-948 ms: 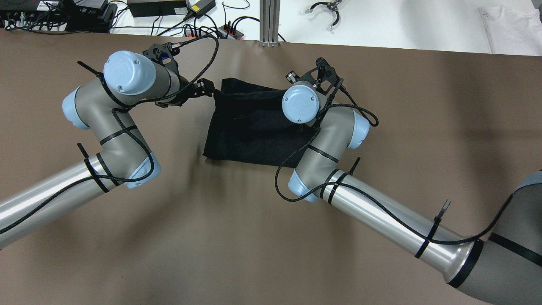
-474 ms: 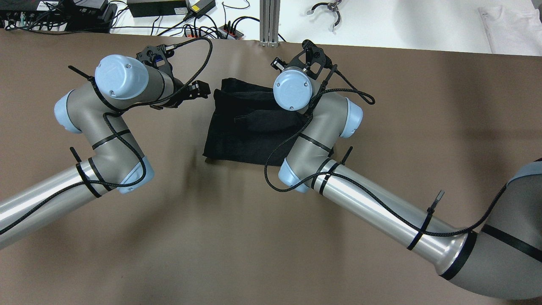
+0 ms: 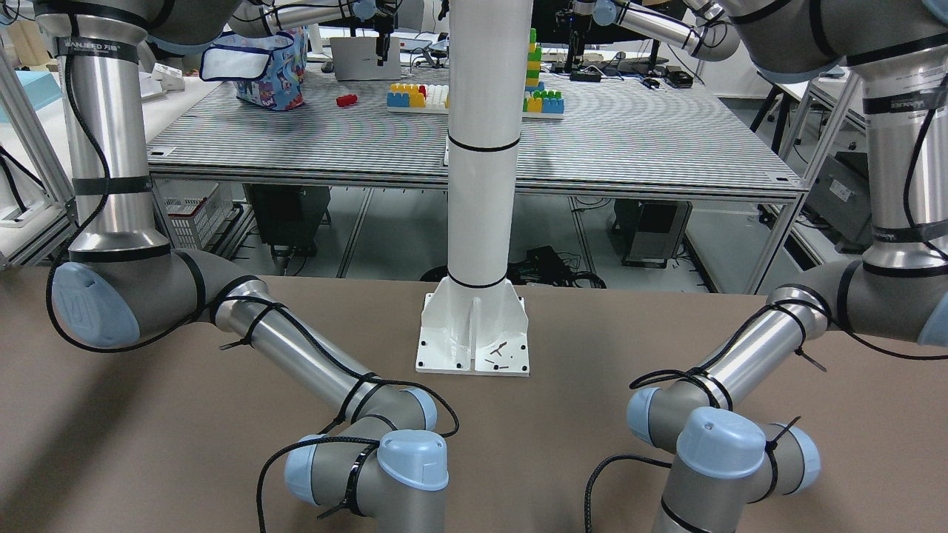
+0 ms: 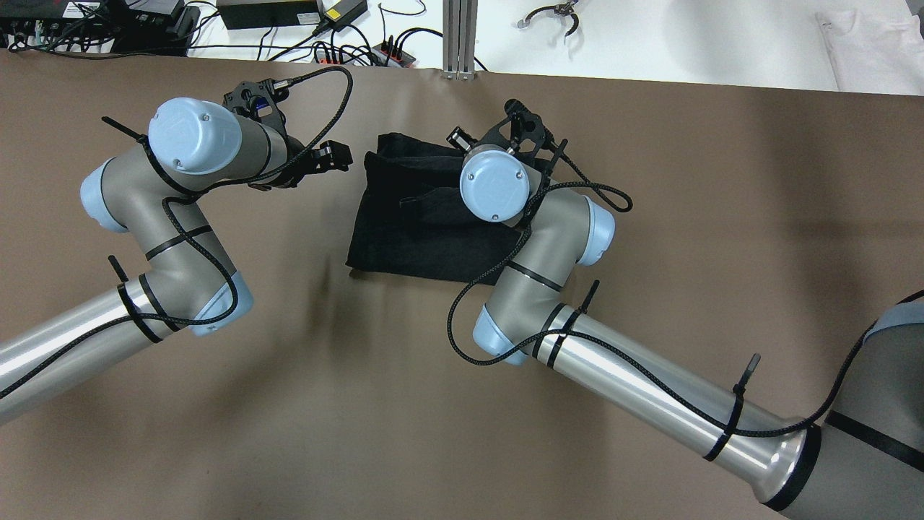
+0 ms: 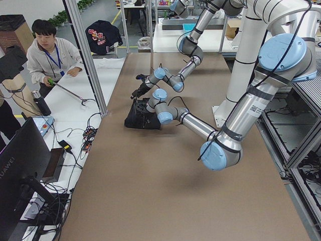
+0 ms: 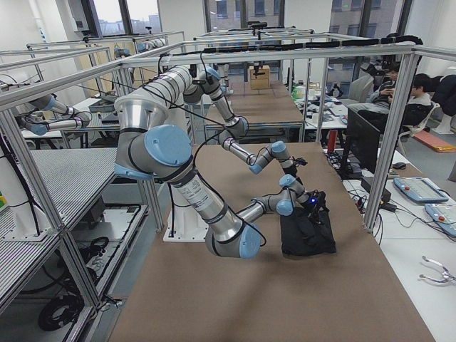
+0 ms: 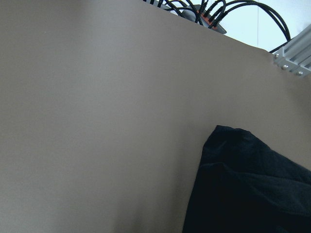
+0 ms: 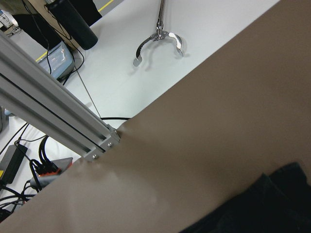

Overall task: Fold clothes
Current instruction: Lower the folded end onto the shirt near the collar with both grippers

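Observation:
A black garment (image 4: 411, 224) lies folded on the brown table (image 4: 361, 404). It also shows in the left wrist view (image 7: 252, 194), the right wrist view (image 8: 277, 204) and both side views (image 5: 139, 119) (image 6: 308, 231). My left gripper (image 4: 339, 156) hangs just left of the garment's far left corner, apart from it, open and empty. My right wrist (image 4: 494, 186) is over the garment's far right part. Its fingers are hidden under the wrist, so I cannot tell whether they are open or shut.
A power strip with cables (image 4: 390, 54) and an aluminium post (image 4: 458, 36) stand past the table's far edge. A grabber tool (image 4: 552, 14) and a white cloth (image 4: 873, 43) lie on the white table behind. The white pedestal (image 3: 474, 326) stands at the robot's side.
My left gripper has drawn back a little to the left. My right wrist has shifted left over the garment. The garment lies still.

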Available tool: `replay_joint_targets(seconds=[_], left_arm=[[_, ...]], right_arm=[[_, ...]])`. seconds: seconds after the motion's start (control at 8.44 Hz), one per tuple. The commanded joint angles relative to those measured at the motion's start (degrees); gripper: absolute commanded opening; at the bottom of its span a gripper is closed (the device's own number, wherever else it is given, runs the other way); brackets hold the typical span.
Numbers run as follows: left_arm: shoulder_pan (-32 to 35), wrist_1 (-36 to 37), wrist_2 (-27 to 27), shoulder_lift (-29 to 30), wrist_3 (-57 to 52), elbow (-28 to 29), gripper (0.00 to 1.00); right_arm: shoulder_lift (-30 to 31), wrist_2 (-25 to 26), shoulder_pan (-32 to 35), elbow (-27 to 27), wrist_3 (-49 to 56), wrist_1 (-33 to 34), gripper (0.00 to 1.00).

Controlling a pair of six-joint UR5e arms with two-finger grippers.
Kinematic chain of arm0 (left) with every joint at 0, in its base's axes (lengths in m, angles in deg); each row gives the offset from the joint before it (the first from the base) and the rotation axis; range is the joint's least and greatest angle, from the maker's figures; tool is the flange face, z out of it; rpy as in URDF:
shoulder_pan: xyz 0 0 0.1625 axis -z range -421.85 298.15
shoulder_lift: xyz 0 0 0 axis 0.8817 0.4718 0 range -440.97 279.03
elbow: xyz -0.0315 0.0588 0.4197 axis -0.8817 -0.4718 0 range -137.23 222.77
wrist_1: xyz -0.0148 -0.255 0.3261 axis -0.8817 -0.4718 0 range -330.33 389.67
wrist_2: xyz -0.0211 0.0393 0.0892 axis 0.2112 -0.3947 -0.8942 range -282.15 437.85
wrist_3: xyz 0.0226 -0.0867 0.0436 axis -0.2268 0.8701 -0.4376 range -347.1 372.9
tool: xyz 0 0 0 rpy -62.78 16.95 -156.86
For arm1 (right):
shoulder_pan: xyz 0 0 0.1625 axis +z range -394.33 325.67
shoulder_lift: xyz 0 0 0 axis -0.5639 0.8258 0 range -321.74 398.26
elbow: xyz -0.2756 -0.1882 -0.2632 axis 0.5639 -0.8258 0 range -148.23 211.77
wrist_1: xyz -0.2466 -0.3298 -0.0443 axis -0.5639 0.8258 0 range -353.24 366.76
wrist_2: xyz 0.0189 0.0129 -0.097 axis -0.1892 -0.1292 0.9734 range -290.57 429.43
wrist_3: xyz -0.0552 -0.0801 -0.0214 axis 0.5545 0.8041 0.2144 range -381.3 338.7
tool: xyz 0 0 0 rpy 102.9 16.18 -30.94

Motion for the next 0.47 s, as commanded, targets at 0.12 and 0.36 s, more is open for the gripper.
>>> replay_joint_targets(seconds=[0.12,0.36], left_arm=[[-0.2,0.0,-0.1,0.0,0.0,0.0,1.00],[-0.3,0.0,0.0,0.1,0.0,0.0,1.00]], right_arm=[[8.3,0.1,-3.1,8.6,-2.2,0.1,0.77],[8.3,0.1,-3.4,8.8,-2.2,0.1,0.77]])
